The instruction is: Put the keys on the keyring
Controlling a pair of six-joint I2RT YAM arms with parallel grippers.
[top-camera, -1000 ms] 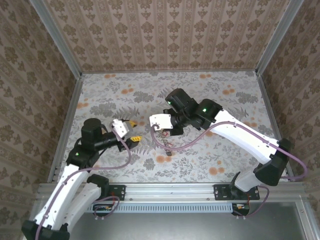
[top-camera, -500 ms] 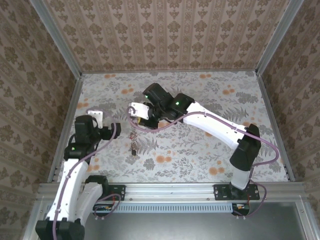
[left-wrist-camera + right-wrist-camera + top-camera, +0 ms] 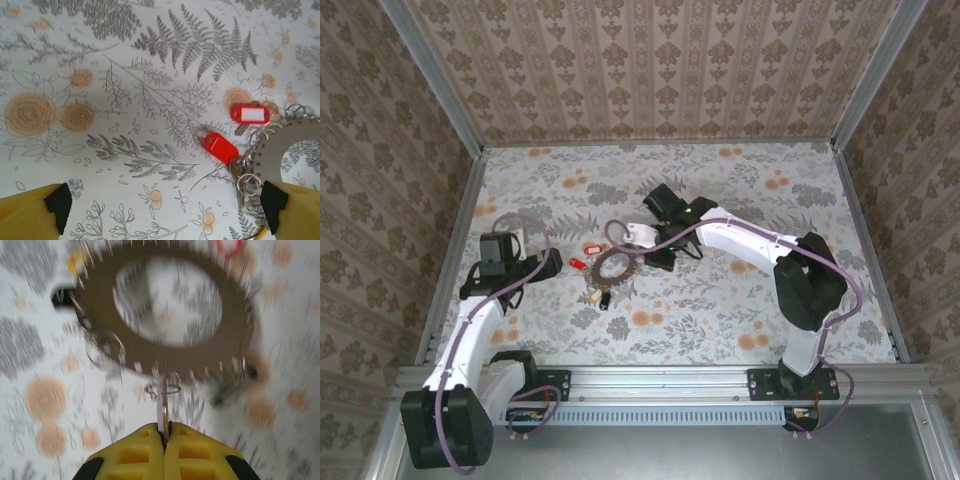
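Observation:
The keyring (image 3: 613, 265), a flat grey-brown toothed ring, lies on the flowered table. Around it lie keys: a red one (image 3: 577, 264), a red tag (image 3: 590, 249), a yellow one (image 3: 594, 296) and a black one (image 3: 604, 303). My right gripper (image 3: 632, 252) is at the ring's right rim. In the right wrist view the gripper (image 3: 164, 432) is shut on a thin lilac key (image 3: 164, 407), seen edge-on, whose small split ring (image 3: 162, 389) hangs by the keyring's (image 3: 237, 325) teeth. My left gripper (image 3: 165, 200) stands wide open, nothing between its pads; the red key (image 3: 220, 148) and keyring (image 3: 280, 145) lie ahead to its right.
Grey metal rails (image 3: 460, 230) and patterned walls close the table on three sides. Loose split rings (image 3: 248, 185) cluster at the keyring's near edge, close to my left gripper's right pad (image 3: 274, 199). The right wrist view is motion-blurred.
My left gripper opened wide and drew back to the left. The right arm swung left with the dangling bunch, then came back; the keyring now lies flat at the table's middle.

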